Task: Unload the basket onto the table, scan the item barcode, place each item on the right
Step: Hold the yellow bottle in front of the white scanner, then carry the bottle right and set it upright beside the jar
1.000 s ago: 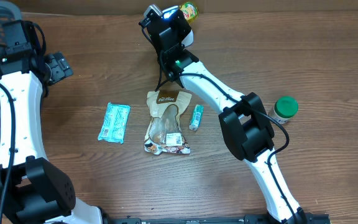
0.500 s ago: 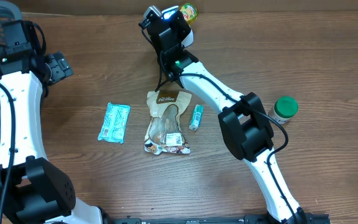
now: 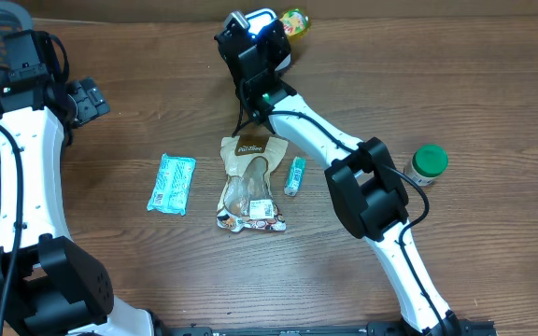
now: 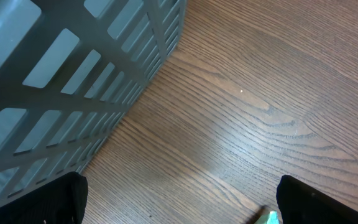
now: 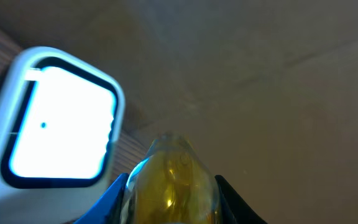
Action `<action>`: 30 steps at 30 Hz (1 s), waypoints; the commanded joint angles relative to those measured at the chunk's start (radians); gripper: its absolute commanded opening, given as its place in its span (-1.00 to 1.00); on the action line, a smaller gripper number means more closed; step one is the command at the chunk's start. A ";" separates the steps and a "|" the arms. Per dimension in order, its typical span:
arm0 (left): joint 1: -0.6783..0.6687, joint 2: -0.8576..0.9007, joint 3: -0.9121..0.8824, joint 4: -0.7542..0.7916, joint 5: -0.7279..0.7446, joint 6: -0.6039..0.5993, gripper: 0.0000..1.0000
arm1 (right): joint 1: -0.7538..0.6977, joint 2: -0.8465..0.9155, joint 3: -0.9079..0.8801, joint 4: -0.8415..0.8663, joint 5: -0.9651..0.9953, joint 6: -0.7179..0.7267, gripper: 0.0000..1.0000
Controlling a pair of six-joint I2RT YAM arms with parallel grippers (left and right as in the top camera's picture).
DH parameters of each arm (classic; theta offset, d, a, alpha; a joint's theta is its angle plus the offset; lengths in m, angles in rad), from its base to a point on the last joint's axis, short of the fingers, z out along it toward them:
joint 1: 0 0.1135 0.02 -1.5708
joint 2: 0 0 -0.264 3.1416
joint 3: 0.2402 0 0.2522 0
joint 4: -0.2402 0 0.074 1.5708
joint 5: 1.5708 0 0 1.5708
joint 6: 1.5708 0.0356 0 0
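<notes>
looking through the right wrist camera, i see the right claw (image 5: 169, 202) pinching a yellow bottle (image 5: 169, 177), with a bluish finger (image 5: 114, 198) on each side of it. the picture is blurred, so i take it for a bottle but cannot make out a label or barcode. just left of it in that view stands the scanner (image 5: 61, 118), its window glowing white toward the camera. bottle and scanner are close, but i cannot tell if they touch. from overhead the bottle sits at the far edge of the table (image 3: 493, 75), beside the scanner's white frame, at the tip of the right arm. my left claw (image 4: 179, 199) is spread wide, hanging over bare wood next to the grey basket (image 4: 73, 81) on the left side. lying mid-table, well apart from the bottle, are a teal packet (image 3: 172, 184), a brown pouch (image 3: 248, 182) and a small tube (image 3: 294, 175) just right of the pouch. a green-lidded jar (image 3: 429, 163) stands off to the right.
</notes>
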State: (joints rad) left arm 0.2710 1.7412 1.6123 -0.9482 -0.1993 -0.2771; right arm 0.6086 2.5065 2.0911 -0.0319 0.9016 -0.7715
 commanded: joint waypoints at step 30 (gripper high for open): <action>0.009 -0.009 0.018 0.003 -0.013 0.011 0.99 | -0.606 -0.463 -0.019 -1.276 -0.863 0.826 -0.93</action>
State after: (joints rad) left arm 0.2710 1.7412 1.6123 -0.9478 -0.1997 -0.2771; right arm 0.0536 2.0220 2.0869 -1.2873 0.1604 0.0341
